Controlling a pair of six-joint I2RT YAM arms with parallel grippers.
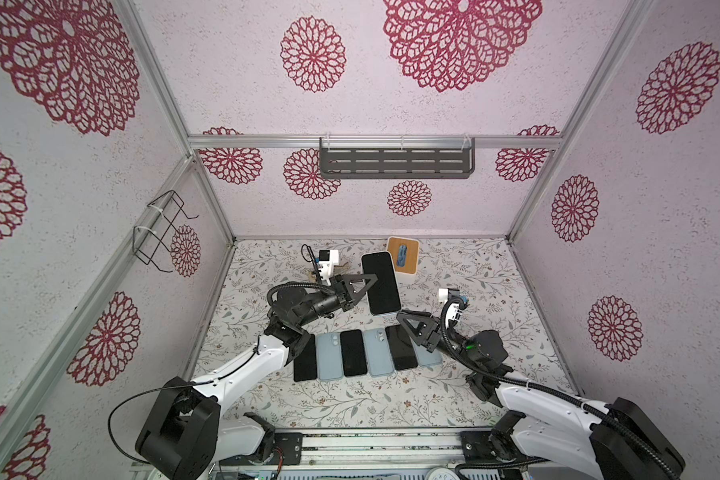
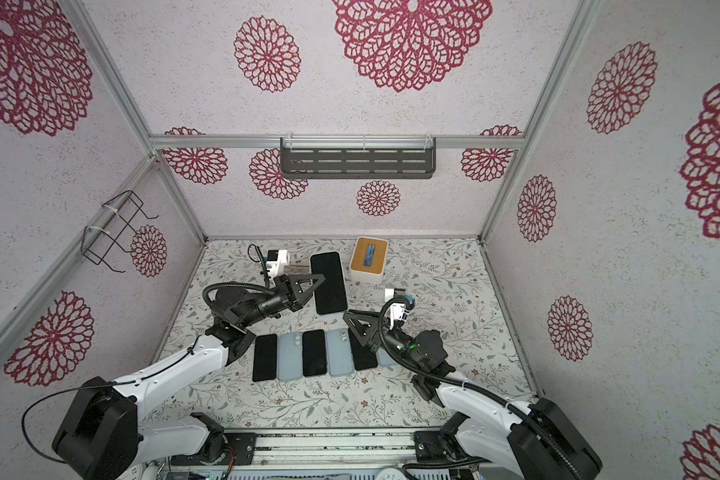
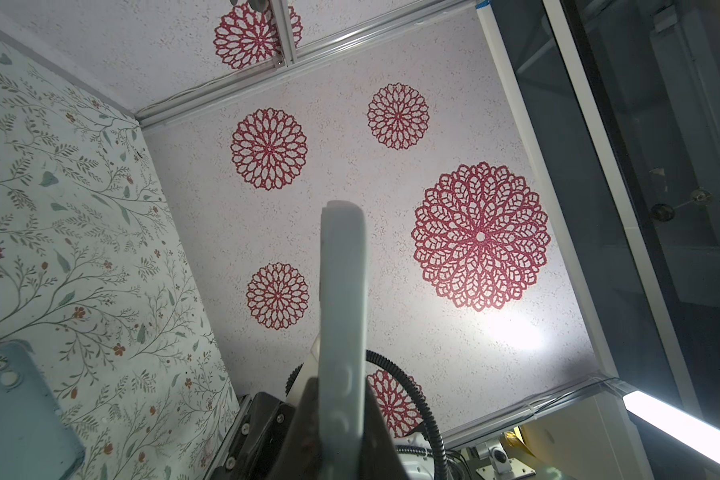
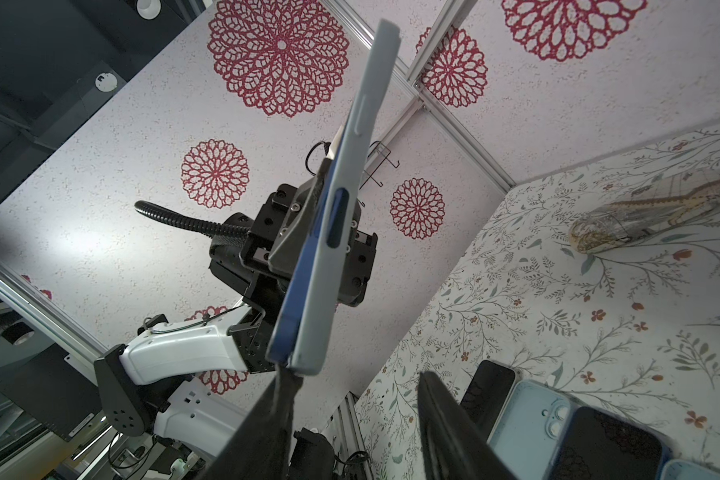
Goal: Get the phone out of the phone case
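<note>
Left hand (image 1: 373,279) pinches the cased phone (image 1: 381,286) aloft over the bench (image 1: 495,291); right hand (image 1: 402,318) spread, one finger touching its near corner.

Phone (image 1: 385,286): black screen, dark blue rim in right wrist view. Phone case (image 4: 350,208): pale grey-blue, plain. Table cover (image 1: 350,399): white w/ grey-green leafy twigs & small red-brown flowers. Walls (image 1: 233,83): off-white, speckled, w/ crimson lace-like rosettes, big & small. Row of phones (image 1: 352,353): black fronts alternate w/ light blue backs. Box (image 2: 381,257): tan top, white sides, sth blue in the top. Shelf (image 1: 395,162): dark grey.
</note>
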